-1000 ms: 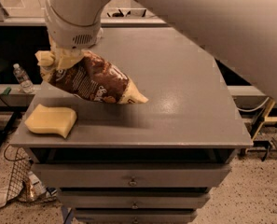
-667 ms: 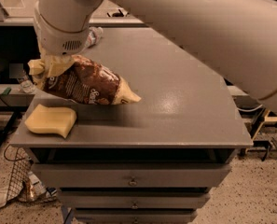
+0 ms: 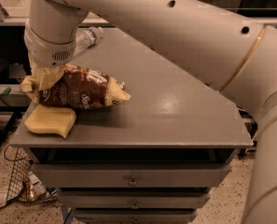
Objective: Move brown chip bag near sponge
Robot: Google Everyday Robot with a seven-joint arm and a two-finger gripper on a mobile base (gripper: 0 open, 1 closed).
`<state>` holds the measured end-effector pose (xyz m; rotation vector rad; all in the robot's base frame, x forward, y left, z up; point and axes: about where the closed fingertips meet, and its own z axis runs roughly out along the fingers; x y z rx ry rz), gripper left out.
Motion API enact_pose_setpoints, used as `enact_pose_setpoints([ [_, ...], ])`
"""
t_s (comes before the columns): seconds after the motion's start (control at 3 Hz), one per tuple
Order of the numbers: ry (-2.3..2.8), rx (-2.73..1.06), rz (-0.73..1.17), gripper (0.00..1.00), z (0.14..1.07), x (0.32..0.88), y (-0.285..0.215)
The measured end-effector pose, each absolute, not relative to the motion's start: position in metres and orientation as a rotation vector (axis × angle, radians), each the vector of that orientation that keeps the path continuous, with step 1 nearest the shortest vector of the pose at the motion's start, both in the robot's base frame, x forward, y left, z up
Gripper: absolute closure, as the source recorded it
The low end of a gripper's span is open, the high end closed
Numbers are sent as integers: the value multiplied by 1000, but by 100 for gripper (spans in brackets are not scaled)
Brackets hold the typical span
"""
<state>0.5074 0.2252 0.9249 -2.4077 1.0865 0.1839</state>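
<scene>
The brown chip bag (image 3: 79, 93) lies near the front left corner of the grey table (image 3: 175, 101). Its left end is in the gripper (image 3: 41, 85), and its body runs away from the gripper to the right of the picture. The white lettering faces up. The pale yellow right end sits low at the tabletop with a shadow under it.

The gripper is clamped on the bag's left end. One pale yellow finger (image 3: 48, 76) crosses the dark foil, and the bag's crumpled yellow end sticks out past it on the left.

Just below the gripper, toward the table's front edge, lies the sponge (image 3: 51, 122). It is flat on the tabletop, with one corner at the left edge. The bag's underside meets the sponge's far edge in the picture. Whether the two touch or the bag hangs just above it cannot be told.

Above the gripper rises the white wrist (image 3: 51, 41), and the thick arm (image 3: 184, 27) sweeps from it across the top of the picture and down the right side. Beyond the gripper, near the table's far edge, a clear water bottle (image 3: 87, 36) lies on its side, partly hidden behind the wrist. Well below the gripper, under the tabletop, are drawers (image 3: 132, 181) with small knobs.
</scene>
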Motion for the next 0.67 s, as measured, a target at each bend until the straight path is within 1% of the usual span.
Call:
enact_pose_setpoints([
  [0.33, 1084, -2410, 184, 82, 925, 507, 226],
  [0.67, 1082, -2411, 183, 59, 925, 505, 226],
])
